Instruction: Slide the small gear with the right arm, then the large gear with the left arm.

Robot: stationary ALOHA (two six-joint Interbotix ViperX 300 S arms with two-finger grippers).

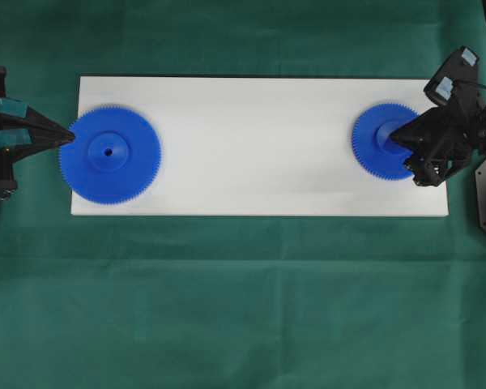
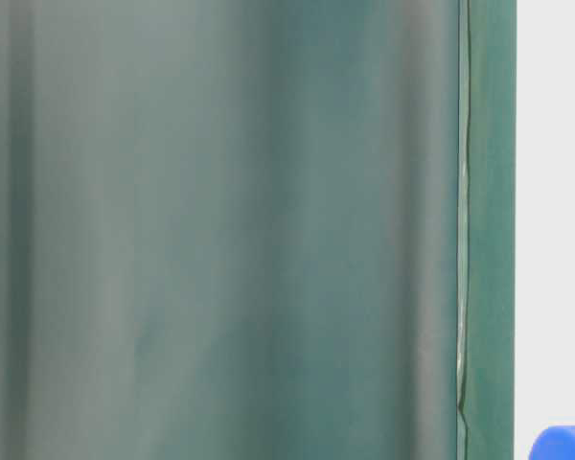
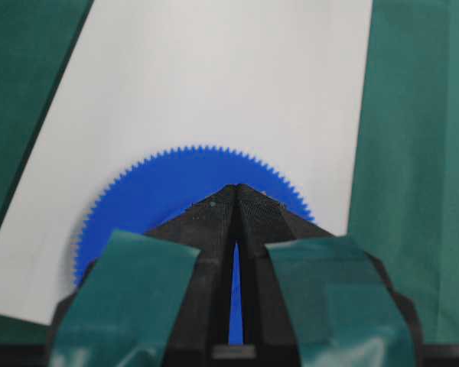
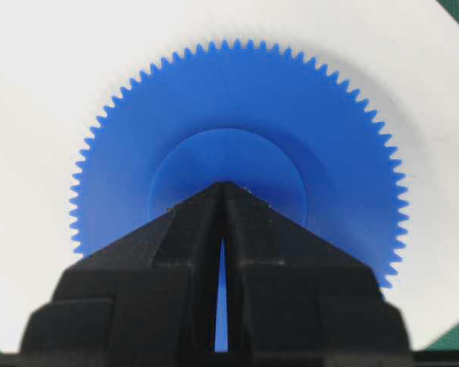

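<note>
Both gears parked at opposite ends of the white board; neither looks slid yet.
Small gear under right end effector, clenched, tip over hub. Large gear at far end, left end effector clenched at its rim.

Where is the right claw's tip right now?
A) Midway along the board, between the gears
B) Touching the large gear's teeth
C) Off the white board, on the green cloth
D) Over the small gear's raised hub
D: in the right wrist view the closed tip of the right claw sits over the round hub of the small gear, and the overhead view agrees.
</note>
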